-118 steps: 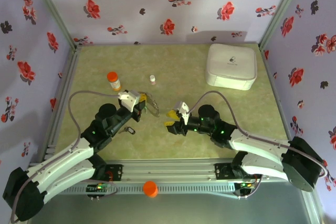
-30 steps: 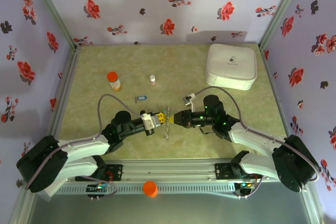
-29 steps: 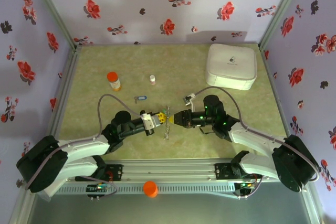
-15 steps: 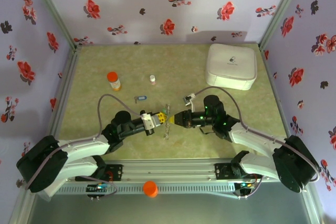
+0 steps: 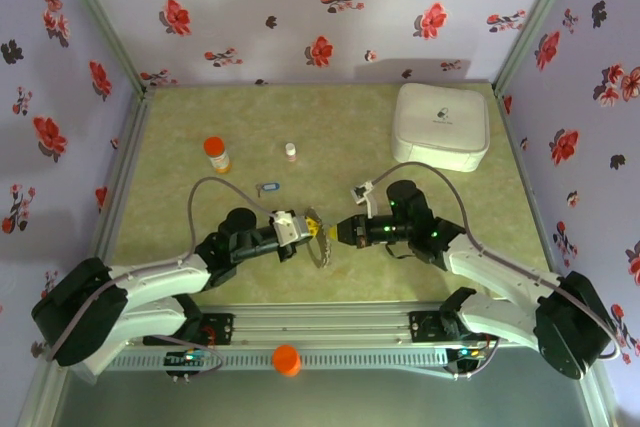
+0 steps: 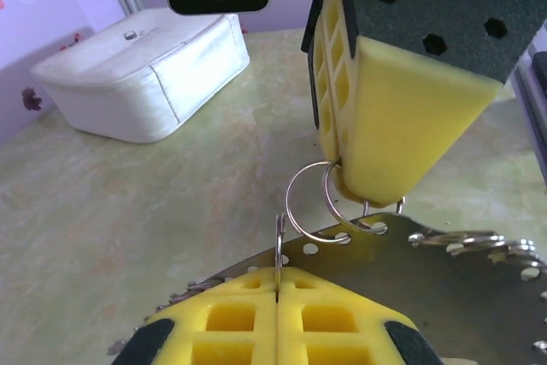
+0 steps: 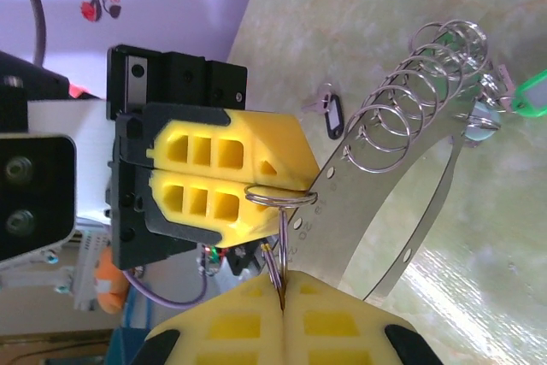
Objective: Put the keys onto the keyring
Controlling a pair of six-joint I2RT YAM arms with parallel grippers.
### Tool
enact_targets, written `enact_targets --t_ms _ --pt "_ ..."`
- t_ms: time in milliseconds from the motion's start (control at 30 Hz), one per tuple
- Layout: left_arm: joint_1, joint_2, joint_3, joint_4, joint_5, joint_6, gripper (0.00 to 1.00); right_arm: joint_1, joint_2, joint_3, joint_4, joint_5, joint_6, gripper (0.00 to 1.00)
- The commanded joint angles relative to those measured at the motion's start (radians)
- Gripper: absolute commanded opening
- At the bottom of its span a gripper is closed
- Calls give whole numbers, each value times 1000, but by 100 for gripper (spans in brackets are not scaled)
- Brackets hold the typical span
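Both arms shifted a little near mid-frame. Left gripper [image 5: 304,225] and right gripper [image 5: 331,234] now tip to tip, a touch farther apart than half a second ago. Right jaws went from about half open to fully closed. Keyring [image 5: 318,247] tilted into an arc. Blue key [image 5: 267,187] uncovered on the surface [image 5: 200,117].
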Motion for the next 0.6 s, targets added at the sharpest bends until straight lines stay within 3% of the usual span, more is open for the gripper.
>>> enact_targets --t_ms 0,367,567 --pt "10 8 34 18 20 -61 0 17 10 35 -121 27 -113 0" --pt "16 30 23 63 38 -108 0 57 -26 25 -157 128 -235 1" --pt "15 51 26 78 39 -120 0 72 -47 8 -140 150 -244 17"
